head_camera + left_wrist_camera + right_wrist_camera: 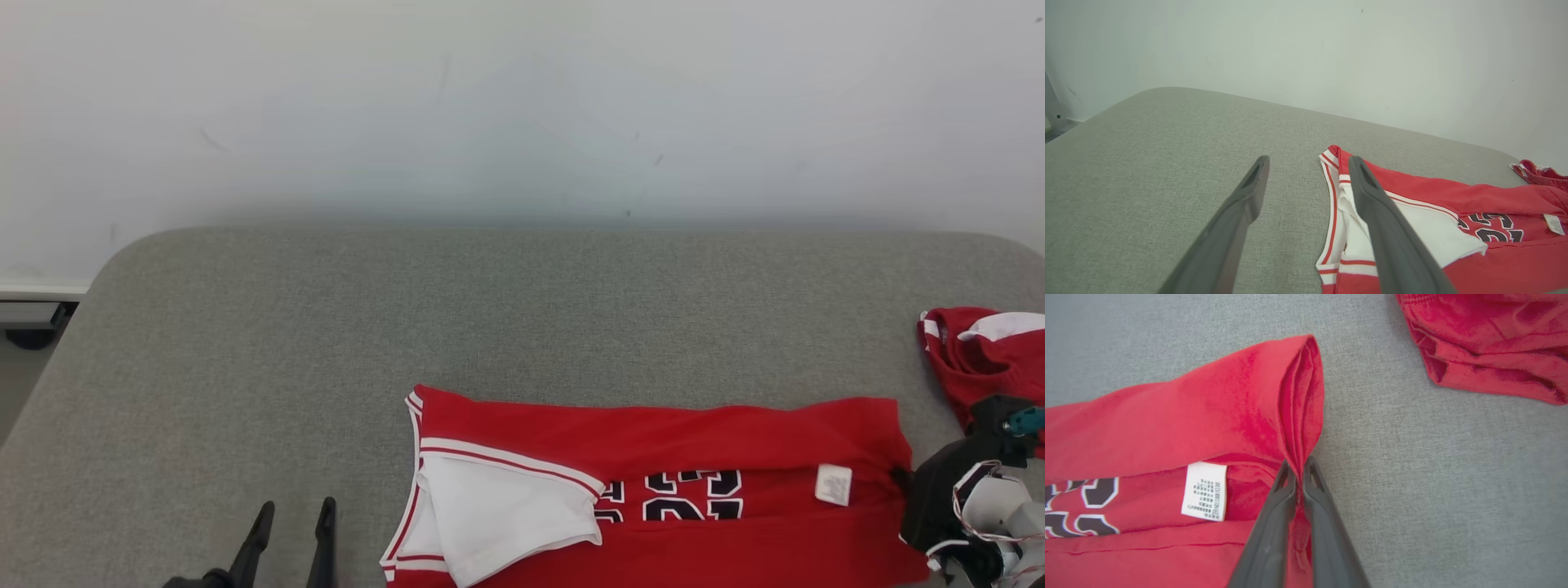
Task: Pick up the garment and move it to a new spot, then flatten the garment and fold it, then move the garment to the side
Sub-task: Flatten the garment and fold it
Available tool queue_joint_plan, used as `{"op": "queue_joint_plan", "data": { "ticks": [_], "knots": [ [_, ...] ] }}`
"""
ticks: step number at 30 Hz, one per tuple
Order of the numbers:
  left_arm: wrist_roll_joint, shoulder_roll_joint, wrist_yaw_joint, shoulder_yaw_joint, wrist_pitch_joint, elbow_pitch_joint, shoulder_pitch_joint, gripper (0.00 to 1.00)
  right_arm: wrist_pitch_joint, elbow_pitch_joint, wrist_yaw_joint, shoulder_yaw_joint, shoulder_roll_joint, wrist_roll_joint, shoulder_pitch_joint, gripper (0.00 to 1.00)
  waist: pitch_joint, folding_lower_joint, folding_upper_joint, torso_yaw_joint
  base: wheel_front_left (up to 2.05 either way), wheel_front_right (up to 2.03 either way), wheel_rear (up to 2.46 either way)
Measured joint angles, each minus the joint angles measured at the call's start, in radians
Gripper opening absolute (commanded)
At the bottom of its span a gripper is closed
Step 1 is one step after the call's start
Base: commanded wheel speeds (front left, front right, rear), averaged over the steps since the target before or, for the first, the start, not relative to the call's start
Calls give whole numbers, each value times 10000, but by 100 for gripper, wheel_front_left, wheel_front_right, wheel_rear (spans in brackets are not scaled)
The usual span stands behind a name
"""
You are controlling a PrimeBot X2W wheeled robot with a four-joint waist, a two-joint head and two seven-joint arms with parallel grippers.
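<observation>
Two jaws on my right gripper [1299, 467] are pressed together on the red jersey [1208, 408], pinching a bunch of cloth at its right-hand end. From the right wrist camera I see the fabric gathered into narrow pleats that run up from the pinch to the far corner of that end. Just to the left of the pinch a white label [1204, 491] lies flat on the jersey, and further left are dark numbers [1081, 506] with white outlines, partly covered by a fold of red cloth.

The jersey lies lengthwise along the near side of the grey tabletop [490, 310], folded into a long band with its far edge turned in over the numbers. At its left end a white panel [498, 514] is turned back, edged with red and white stripes.

My left gripper [296, 510] has its jaws spread wide with nothing between them. It sits over bare tabletop just beside the jersey's left end; I cannot tell whether the tips touch the surface. From the left wrist camera one finger crosses in front of the striped trim.

Off to the right, apart from the jersey with grey surface between them, a second red garment [980, 351] lies bunched up. Behind the tabletop stands a plain white wall [522, 98].
</observation>
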Motion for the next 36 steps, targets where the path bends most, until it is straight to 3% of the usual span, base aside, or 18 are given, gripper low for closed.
{"op": "queue_joint_plan", "data": {
  "ticks": [3, 11, 20, 29, 31, 36],
  "knots": [
    [165, -31, 0, -100, 90, 15, -2, 100, 238, -318, 242, -360, 88, 663, 15, 0, -38, 0, 0, -64, 0, 0, 0],
    [169, -38, 0, -127, 171, 84, 4, 100, 1156, -1576, 485, -706, 226, 1620, 8, 0, -126, 0, 0, -140, 0, 0, 0],
    [169, -134, 0, -230, 297, 263, 49, 100, 2307, -3825, 493, -640, 456, 2592, 125, 0, -243, 0, 0, -68, 0, 0, 0],
    [169, -337, 0, -360, 401, 345, 5, 100, 2917, -5624, 493, -642, 1116, 3371, 270, 0, -313, 0, -1, 230, 0, 0, 0],
    [169, -387, -2, -435, 414, 374, -24, 100, 3001, -5846, 454, -587, 1250, 3373, 277, 0, -311, 0, 0, 328, 0, 0, 0],
    [171, -485, -12, -568, 514, 462, -90, 100, 3005, -6036, -96, -531, 1588, 3379, 259, 0, -285, 0, -1, 625, 0, 0, 0]
  ]
}}
